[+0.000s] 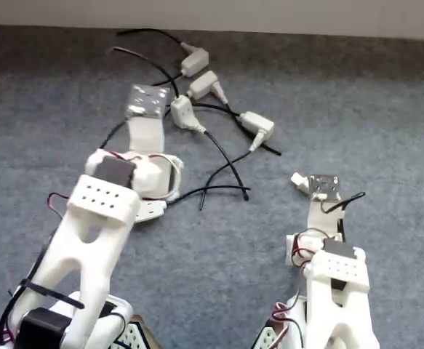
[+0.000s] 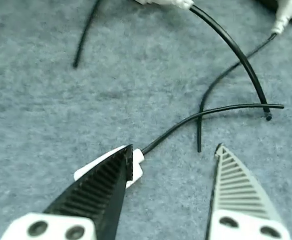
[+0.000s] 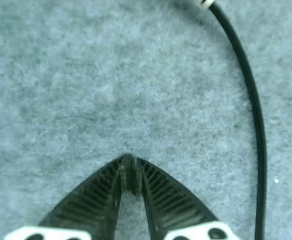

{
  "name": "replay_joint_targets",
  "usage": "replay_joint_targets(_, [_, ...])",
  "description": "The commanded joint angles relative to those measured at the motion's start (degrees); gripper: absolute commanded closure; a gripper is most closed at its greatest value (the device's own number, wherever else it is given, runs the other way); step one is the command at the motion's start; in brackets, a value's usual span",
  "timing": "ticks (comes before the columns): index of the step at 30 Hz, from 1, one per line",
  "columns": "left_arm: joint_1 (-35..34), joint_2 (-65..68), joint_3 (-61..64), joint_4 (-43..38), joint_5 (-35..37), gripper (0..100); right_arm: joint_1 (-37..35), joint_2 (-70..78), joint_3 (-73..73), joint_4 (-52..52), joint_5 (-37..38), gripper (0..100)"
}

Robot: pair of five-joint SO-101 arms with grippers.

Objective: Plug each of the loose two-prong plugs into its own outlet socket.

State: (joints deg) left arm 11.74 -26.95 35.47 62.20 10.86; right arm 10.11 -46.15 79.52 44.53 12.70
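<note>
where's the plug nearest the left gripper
In the left wrist view, the white plug lies on the grey carpet beside the dark tip of the open left gripper.

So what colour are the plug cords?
Black cords, best seen in the left wrist view.

Grey carpet [image 1: 386, 109] spreads throughout, with a pale wall [image 1: 270, 14] behind.

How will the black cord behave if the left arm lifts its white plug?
Probably floppy: the black cord lies in a loose curve, so it should trail behind. A second cord crosses it and may get dragged. The white plug looks small, so likely light.
</note>
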Motion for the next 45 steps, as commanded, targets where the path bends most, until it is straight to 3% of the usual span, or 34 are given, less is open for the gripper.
replay_joint_targets(1, [1.5,-1.7,1.2,-0.1,3.8,75,0.5,-0.1,-13.9,9.0,-0.4,91.3])
replay_joint_targets(4, [1.2,-1.7,3.7,-0.9,9.3,75,0.3,0.0,-25.5,16.0,-0.1,85.1])
replay_joint_targets(9, [1.0,-1.7,7.8,-5.9,10.0,75,0.2,2.9,-41.2,22.2,1.6,84.2])
replay_joint_targets(21, [-0.3,-1.7,8.0,-6.2,10.3,75,0.2,43.0,-61.8,23.3,4.6,84.2])
replay_joint_targets(25, [-3.6,-1.7,8.2,-8.3,10.3,75,0.2,53.8,-68.7,23.2,10.1,84.2])
replay_joint_targets(40, [-5.5,-1.3,8.5,-10.7,10.3,75,0.2,73.5,-83.1,22.4,14.0,84.8])
replay_joint_targets(45, [-5.5,-1.3,8.5,-10.7,10.3,75,-1.6,73.8,-83.3,23.5,14.0,94.7])
